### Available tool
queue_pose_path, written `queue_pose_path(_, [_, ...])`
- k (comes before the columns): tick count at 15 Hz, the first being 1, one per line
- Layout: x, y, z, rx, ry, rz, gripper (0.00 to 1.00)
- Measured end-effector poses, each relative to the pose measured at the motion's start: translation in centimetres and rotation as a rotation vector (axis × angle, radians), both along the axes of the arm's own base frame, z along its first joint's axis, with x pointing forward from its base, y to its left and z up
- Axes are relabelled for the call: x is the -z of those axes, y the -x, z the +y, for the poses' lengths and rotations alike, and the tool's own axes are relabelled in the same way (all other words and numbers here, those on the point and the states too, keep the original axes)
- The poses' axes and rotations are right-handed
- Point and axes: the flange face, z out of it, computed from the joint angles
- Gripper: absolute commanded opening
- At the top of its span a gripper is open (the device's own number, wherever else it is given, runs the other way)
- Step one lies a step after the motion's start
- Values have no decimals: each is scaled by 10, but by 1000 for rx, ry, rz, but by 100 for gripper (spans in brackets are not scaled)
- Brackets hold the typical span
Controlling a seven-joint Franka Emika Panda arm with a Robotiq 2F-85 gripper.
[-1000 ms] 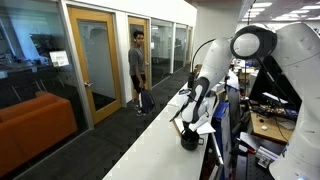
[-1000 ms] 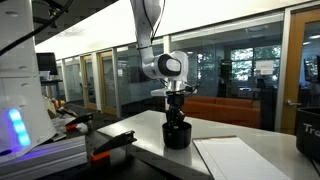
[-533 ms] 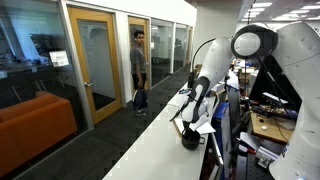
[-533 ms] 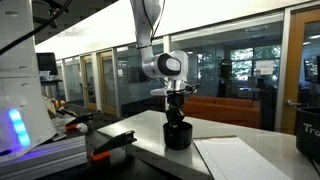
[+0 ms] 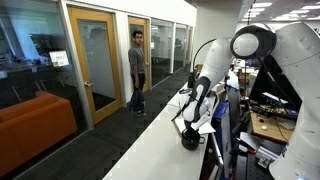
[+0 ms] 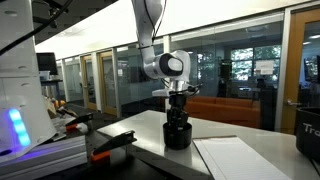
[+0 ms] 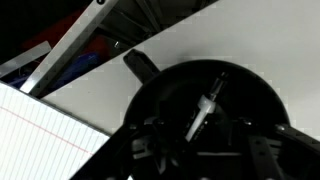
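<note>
Cup (image 6: 176, 135), black, round, upright, directly beneath the fingers on the white table (image 6: 140, 128). In the wrist view its dark rim (image 7: 250, 85) fills the lower middle of the frame. A slim pen-like stick (image 7: 207, 108) lies slantwise inside it, between the two fingers.

Gripper (image 6: 177, 108), pointing straight down with the fingertips at or just inside the mouth of the cup. The fingers stand apart, half open, dark against the dark cup. No contact with the stick can be made out.

Handle of the cup, jutting out just beyond the cup's rim, ahead of the fingers in the wrist view.

Sheet of lined paper (image 6: 235, 160), flat on the table, near the cup and to one side of the fingers. Its ruled corner (image 7: 40, 135) shows in the wrist view.

Tool, black and orange (image 6: 110, 146), on the table on the side of the fingers away from the paper, apart from the cup.

Person (image 5: 137, 70), standing in a wooden doorway, well beyond the fingers.

Sofa, orange (image 5: 35, 125), behind glass, far from the fingers.
</note>
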Motion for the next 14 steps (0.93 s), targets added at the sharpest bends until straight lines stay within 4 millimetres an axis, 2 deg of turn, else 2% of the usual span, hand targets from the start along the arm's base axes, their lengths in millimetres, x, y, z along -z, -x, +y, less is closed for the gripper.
queue_pose_path(2, [4,3,-2,-2,2,9,95])
queue_pose_path(5, [10,7,-4,-6,3,22,100])
queue_pose_path(6, [10,6,-4,-9,2,22,83])
queue_pose_path(7, [12,8,-4,-12,2,27,75])
queue_pose_path(9, [12,8,-4,-17,3,27,66])
queue_pose_path(14, [17,10,0,-41,5,39,31])
